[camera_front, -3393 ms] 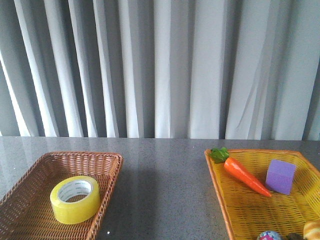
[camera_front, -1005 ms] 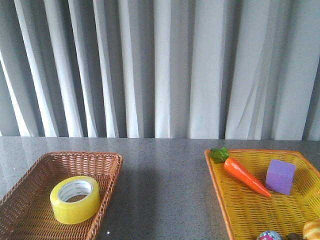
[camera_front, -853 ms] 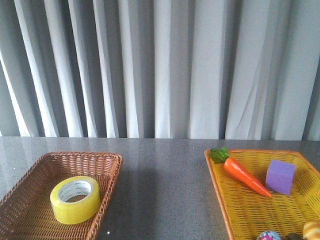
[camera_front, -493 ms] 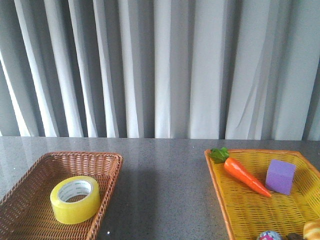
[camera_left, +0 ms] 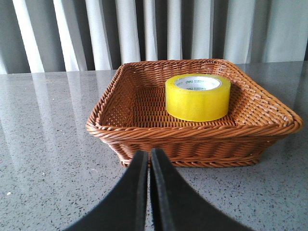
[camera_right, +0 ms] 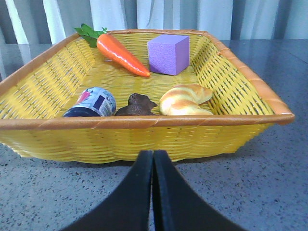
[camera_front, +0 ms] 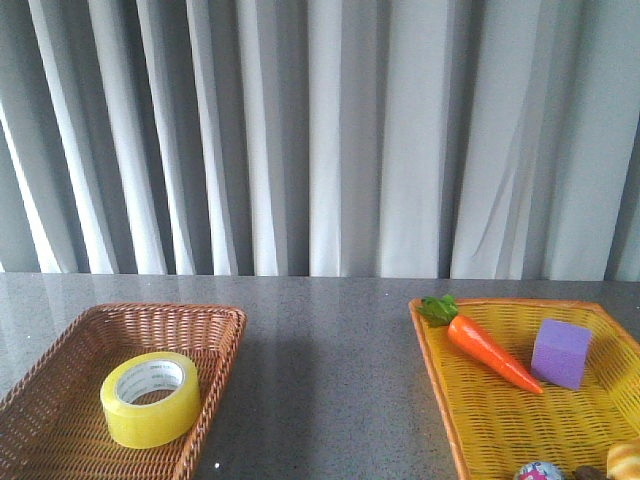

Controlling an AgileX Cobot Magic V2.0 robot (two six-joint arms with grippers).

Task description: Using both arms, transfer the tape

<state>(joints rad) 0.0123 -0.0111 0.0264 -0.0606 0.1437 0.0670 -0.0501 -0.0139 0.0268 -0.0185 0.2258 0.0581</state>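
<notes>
The yellow tape roll (camera_front: 150, 398) with a white printed core lies flat in the brown wicker basket (camera_front: 60, 340) at the front left. It also shows in the left wrist view (camera_left: 198, 96), inside that basket (camera_left: 144, 130). My left gripper (camera_left: 149, 155) is shut and empty, low over the table just outside the basket's near wall. My right gripper (camera_right: 153, 154) is shut and empty, just outside the near wall of the yellow basket (camera_right: 144, 134). Neither arm shows in the front view.
The yellow basket (camera_front: 450, 400) at the front right holds a toy carrot (camera_front: 490, 352), a purple cube (camera_front: 560, 352), a croissant (camera_right: 184, 99), a small printed can (camera_right: 91, 102) and a dark brown piece (camera_right: 137, 104). Grey speckled table (camera_front: 330, 380) lies between the baskets; grey curtains hang behind.
</notes>
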